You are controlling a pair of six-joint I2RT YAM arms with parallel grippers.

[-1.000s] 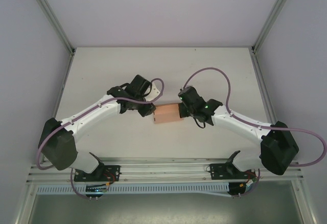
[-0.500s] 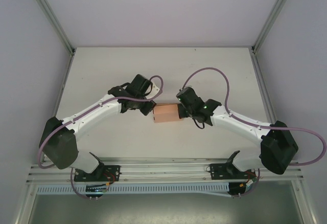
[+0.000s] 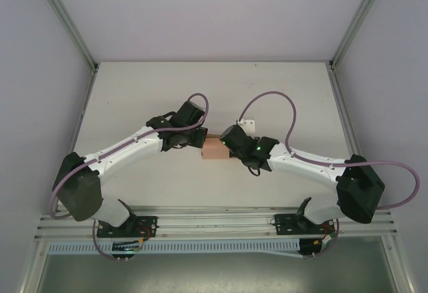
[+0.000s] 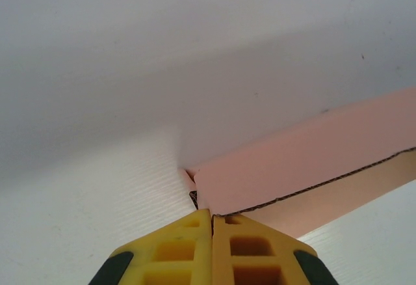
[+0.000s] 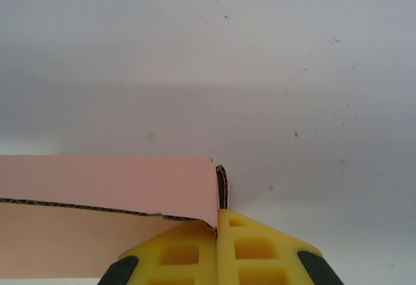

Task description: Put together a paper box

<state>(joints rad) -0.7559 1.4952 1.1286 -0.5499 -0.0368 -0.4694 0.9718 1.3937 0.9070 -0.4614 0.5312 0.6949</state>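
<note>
The paper box (image 3: 214, 150) is a small salmon-pink card box on the white table, caught between my two grippers. My left gripper (image 3: 201, 143) is at the box's left end. In the left wrist view its yellow fingers (image 4: 188, 246) are shut, and the box's (image 4: 292, 168) corner edge runs into their seam at the left gripper's tips (image 4: 212, 215). My right gripper (image 3: 227, 144) is at the box's right end. In the right wrist view the right gripper (image 5: 218, 215) is shut where the box's (image 5: 104, 181) end wall and a corrugated flap edge (image 5: 222, 187) meet its tips.
A small white piece (image 3: 248, 124) is mounted on the right wrist. Purple cables (image 3: 274, 95) loop above both arms. Metal frame posts (image 3: 67, 19) and side walls bound the table on the left and right.
The left gripper has shut and moved in against the box's left end. The right arm has pushed leftward, so both wrists now crowd the box and cover more of it.
</note>
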